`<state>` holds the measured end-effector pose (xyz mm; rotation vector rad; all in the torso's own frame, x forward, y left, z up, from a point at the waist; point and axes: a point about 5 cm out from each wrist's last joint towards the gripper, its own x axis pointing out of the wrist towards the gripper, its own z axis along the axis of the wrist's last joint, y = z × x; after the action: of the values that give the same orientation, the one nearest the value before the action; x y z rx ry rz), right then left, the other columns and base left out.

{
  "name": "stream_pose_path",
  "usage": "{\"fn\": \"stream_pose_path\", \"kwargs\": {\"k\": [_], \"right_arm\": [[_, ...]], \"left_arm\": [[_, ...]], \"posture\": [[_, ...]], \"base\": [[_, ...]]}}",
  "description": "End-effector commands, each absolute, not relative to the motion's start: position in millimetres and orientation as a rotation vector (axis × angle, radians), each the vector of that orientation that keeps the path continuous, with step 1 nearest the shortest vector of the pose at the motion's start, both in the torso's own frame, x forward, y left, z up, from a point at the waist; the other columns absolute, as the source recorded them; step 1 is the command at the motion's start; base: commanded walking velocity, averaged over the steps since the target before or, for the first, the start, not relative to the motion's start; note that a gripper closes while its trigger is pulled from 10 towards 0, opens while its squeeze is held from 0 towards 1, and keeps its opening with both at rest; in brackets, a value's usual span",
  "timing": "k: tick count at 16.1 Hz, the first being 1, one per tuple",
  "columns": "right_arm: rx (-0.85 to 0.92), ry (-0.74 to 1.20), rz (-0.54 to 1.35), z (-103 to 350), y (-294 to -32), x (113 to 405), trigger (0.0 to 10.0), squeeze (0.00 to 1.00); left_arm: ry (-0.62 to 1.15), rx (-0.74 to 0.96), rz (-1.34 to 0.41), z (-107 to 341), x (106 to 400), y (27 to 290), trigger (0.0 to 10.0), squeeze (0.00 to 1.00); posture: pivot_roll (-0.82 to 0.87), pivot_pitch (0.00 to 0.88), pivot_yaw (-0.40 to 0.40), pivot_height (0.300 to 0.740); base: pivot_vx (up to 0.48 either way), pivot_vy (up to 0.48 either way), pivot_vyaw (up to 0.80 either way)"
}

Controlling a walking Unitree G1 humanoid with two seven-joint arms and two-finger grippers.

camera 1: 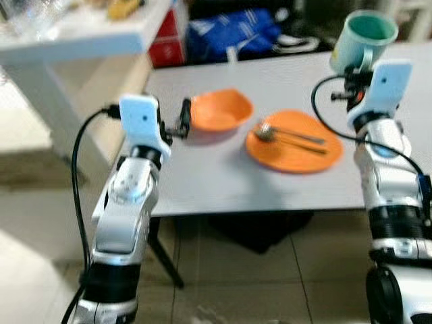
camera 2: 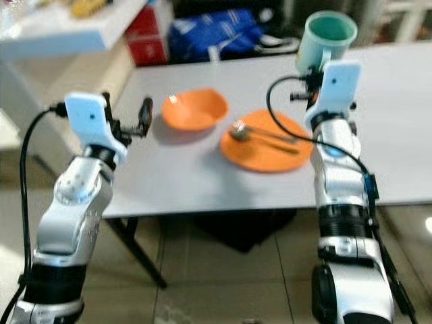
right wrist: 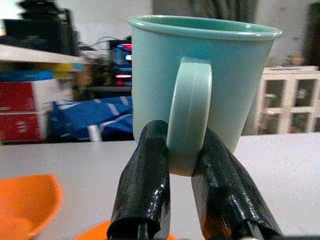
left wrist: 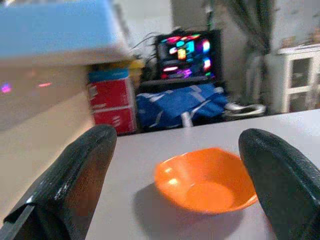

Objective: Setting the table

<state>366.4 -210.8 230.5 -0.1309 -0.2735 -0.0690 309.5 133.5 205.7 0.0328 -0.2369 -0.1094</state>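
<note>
My right gripper (right wrist: 175, 200) pinches the handle of a pale green plastic mug (camera 1: 362, 38), held upright in the air above the grey surface (camera 1: 223, 175). Below and inward of those fingers lies the round orange plate (camera 1: 294, 150) bearing a metal spoon (camera 1: 287, 134). My left gripper (left wrist: 180, 185) is spread open, facing the orange bowl (left wrist: 205, 178) just ahead.

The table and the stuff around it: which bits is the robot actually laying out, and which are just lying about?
Part of the job:
- orange bowl on the grey table
- orange plate with a spoon on it
- green mug, held by its handle in the right gripper
- left gripper, open beside the bowl

Just lying about:
- blue bag
- red box
- white cabinet
</note>
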Motion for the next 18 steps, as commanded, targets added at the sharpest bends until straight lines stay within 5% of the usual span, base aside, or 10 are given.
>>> {"fn": "stream_pose_path", "kwargs": {"k": [1,18], "right_arm": [[-0.142,-0.286,-0.039,233.1,-200.6,367.3,10.0,0.0],[-0.155,-0.272,0.006,226.4,-188.2,367.9,10.0,0.0]], "left_arm": [[-0.237,0.062,-0.094,206.2,309.0,137.4,10.0,0.0],[-0.225,0.076,-0.111,203.6,309.2,137.0,10.0,0.0]], "posture": [[-0.17,0.0,0.142,0.74],[-0.17,0.0,0.143,0.74]], "base": [[0.0,0.0,0.0],[0.19,-0.135,0.0]]}}
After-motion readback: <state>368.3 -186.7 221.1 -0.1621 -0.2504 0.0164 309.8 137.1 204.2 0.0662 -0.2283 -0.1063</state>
